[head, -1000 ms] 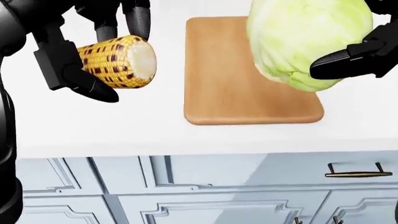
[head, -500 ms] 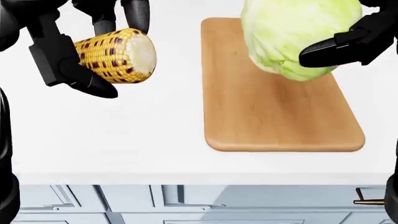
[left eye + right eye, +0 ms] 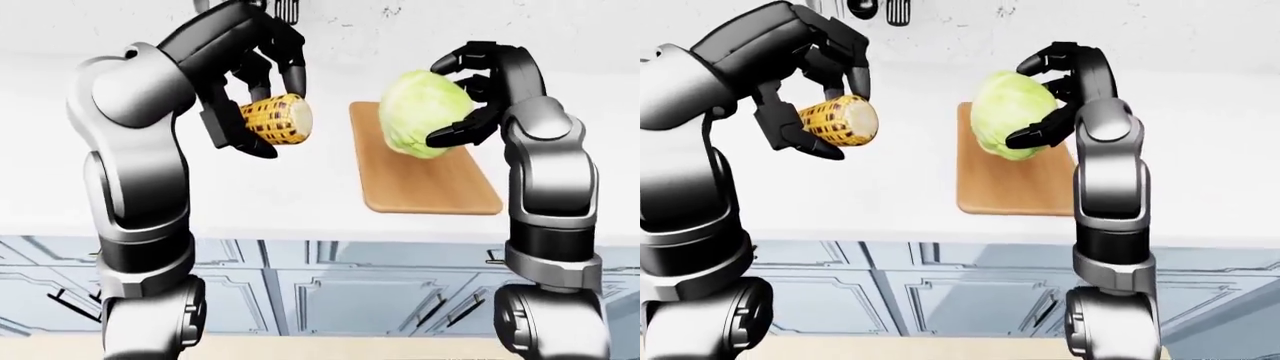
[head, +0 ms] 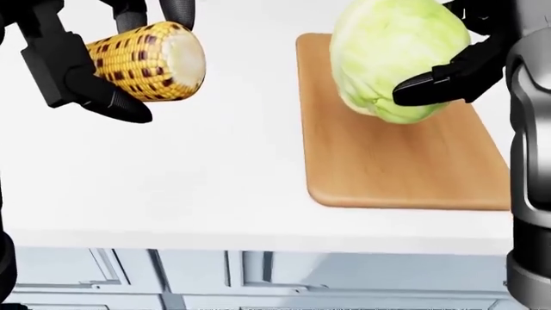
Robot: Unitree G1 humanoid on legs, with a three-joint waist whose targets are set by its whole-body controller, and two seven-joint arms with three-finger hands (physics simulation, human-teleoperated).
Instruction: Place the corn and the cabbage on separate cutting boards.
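My left hand (image 4: 112,64) is shut on a yellow corn cob (image 4: 146,59) with dark kernels, held in the air over the white counter (image 4: 172,174) at the head view's upper left. The pale green cabbage (image 4: 395,57) hangs above a wooden cutting board (image 4: 405,168), gripped by my right hand (image 4: 457,58), whose black fingers (image 4: 431,85) wrap its right side. In the left-eye view the corn (image 3: 275,120) is left of the board (image 3: 425,180) and the cabbage (image 3: 422,112) sits over the board's far half. Only one board shows.
The counter's edge runs across the lower part of the head view, with grey-blue cabinet fronts (image 4: 258,278) beneath. Dark utensils (image 3: 895,11) hang on the wall at the top of the right-eye view.
The whole head view has shifted: the board now sits further right and lower. The corn has risen slightly toward the top left, and the cabbage stays held above the board.
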